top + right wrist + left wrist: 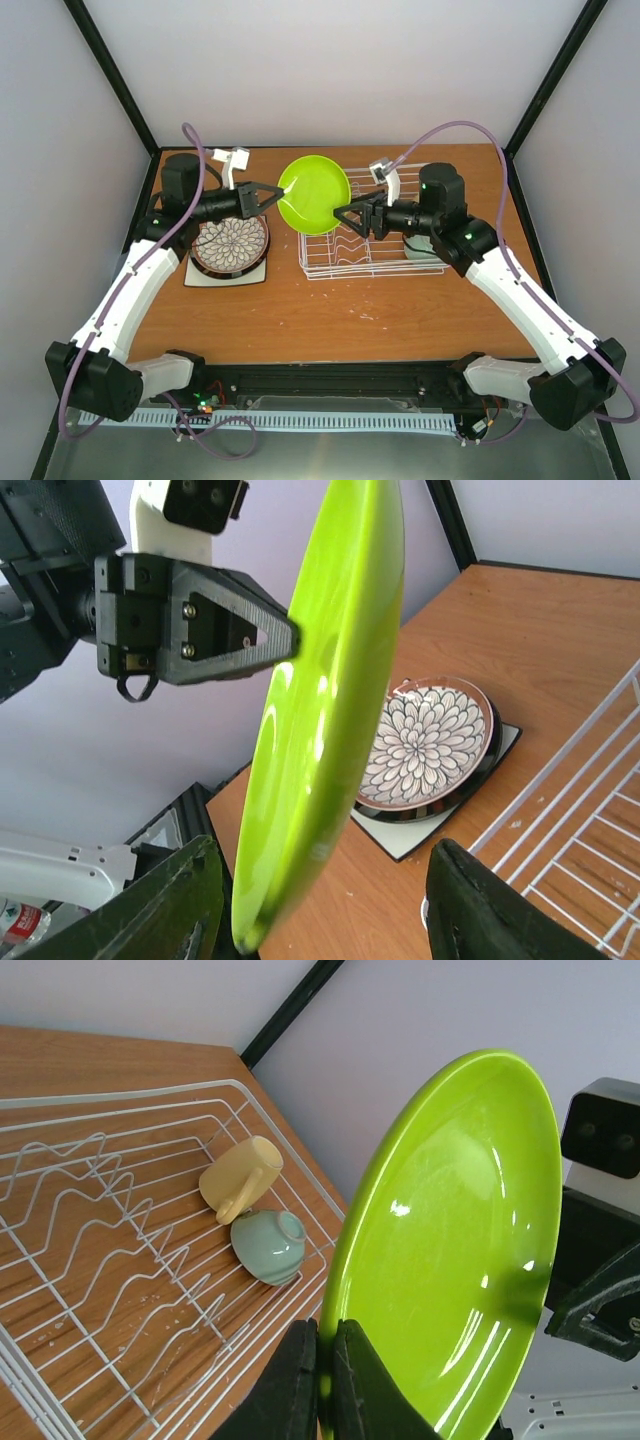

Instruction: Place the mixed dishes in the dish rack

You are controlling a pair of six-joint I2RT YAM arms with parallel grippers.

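My left gripper (280, 190) is shut on the rim of the lime-green plate (315, 195) and holds it tilted on edge above the rack's left end. In the left wrist view my gripper (325, 1360) pinches the plate (460, 1240). My right gripper (343, 214) is open at the plate's opposite edge. In the right wrist view its jaws stand wide on either side of the plate (320, 710), not touching it. The white wire dish rack (330, 262) holds the yellow mug (240, 1177) and the mint-green bowl (268, 1247) at its far end.
The brown floral plate (230, 243) lies on a dark-rimmed plate (478, 772), stacked on the white square plate (220, 278), left of the rack. Black frame posts (110, 70) and pale walls enclose the wooden table (330, 320).
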